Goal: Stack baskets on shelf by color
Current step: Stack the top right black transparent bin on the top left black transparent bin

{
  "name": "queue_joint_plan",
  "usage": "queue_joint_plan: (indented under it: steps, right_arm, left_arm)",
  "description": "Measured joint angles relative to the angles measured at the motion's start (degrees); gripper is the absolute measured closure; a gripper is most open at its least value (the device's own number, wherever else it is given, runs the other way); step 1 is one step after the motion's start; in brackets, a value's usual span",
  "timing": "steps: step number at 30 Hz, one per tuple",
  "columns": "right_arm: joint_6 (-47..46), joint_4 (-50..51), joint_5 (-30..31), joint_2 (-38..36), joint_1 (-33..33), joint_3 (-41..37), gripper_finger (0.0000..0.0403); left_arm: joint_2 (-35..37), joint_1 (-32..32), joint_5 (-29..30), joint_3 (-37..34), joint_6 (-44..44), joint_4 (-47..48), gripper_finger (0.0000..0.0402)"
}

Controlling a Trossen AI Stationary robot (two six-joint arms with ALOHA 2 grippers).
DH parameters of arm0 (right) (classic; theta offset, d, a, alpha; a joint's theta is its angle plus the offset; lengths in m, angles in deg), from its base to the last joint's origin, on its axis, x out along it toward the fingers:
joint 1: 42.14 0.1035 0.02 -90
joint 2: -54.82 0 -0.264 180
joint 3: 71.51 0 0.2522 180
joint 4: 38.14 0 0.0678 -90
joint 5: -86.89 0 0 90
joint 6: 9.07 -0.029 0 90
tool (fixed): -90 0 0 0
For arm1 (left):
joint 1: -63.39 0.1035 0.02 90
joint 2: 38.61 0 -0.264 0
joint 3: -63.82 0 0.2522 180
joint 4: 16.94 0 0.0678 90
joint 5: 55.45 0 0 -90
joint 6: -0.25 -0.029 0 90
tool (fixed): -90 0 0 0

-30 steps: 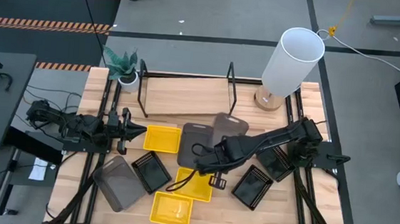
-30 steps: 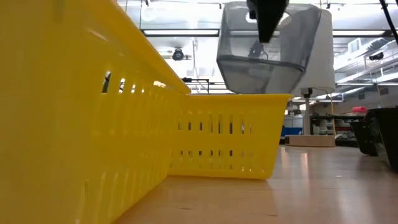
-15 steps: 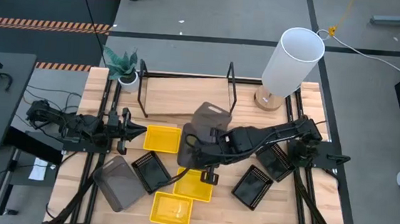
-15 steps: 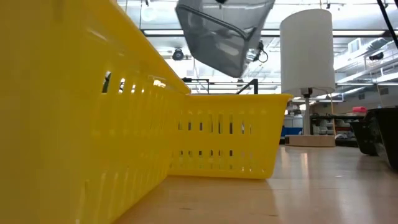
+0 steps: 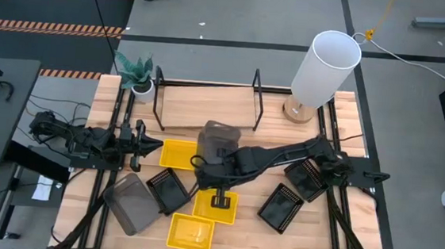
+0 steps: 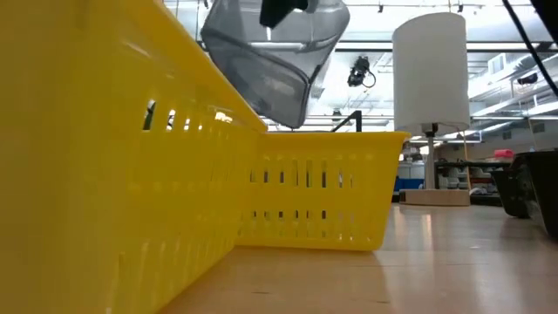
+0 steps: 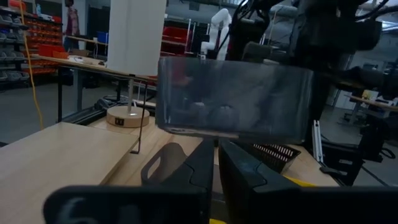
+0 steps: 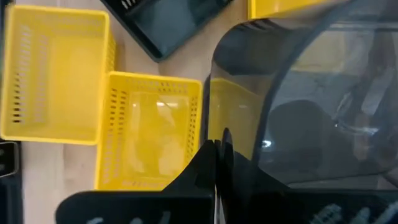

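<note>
My right gripper reaches over the table's middle and is shut on a translucent dark grey basket, which shows tilted in the air in the low view and in the left wrist view. Three yellow baskets lie flat near it. A second grey basket and black perforated baskets rest on the table. The shelf board with wire frames lies at the far side. My left gripper waits shut at the left. My right gripper holds the grey basket by its rim wall, pinched between the two fingers, which come from above. The basket is lifted clear of the table and hangs tilted, above another grey basket.
A white cylinder lamp stands at the far right beside the shelf. A small potted plant stands at the far left corner. Bare wood shows on the shelf board between the wire frames.
My right gripper has carried the grey basket toward the table's left, from near the lamp's side to above another grey basket. The basket has turned and tipped as it moved, and hangs more slanted than before.
</note>
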Motion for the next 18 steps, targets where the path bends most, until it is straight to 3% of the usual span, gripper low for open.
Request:
queue_joint_plan:
  steps: [18]
  right_arm:
    - [-3.2, 3.7, -1.5, 6.9, -1.1, 1.0, 0.0398]
  left_arm:
    - [0.0, 0.0, 0.0, 0.0, 0.0, 0.0, 0.0365]
